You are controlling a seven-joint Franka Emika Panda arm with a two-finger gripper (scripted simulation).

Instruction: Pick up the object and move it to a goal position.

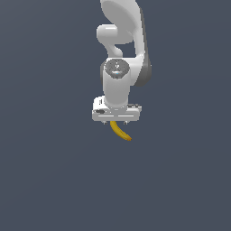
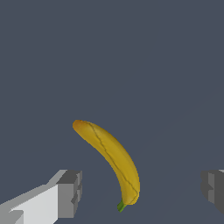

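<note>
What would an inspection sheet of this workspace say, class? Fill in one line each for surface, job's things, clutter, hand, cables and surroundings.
Surface: plain dark grey-blue floor, unmarked.
Job's things: one curved yellow banana, orange-brown at one end, green stem at the other; lying between the open fingers.
Clutter: nothing seen.
Hand: white hand directly above the banana, fingers wide apart, not touching it.
Cables: nothing seen.
Surroundings: nothing seen beyond the white arm; no goal marker visible.

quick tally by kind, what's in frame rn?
banana: 1
arm: 1
end effector: 1, open, fingers on either side of the banana's stem end and apart from it
Total: 3
</note>
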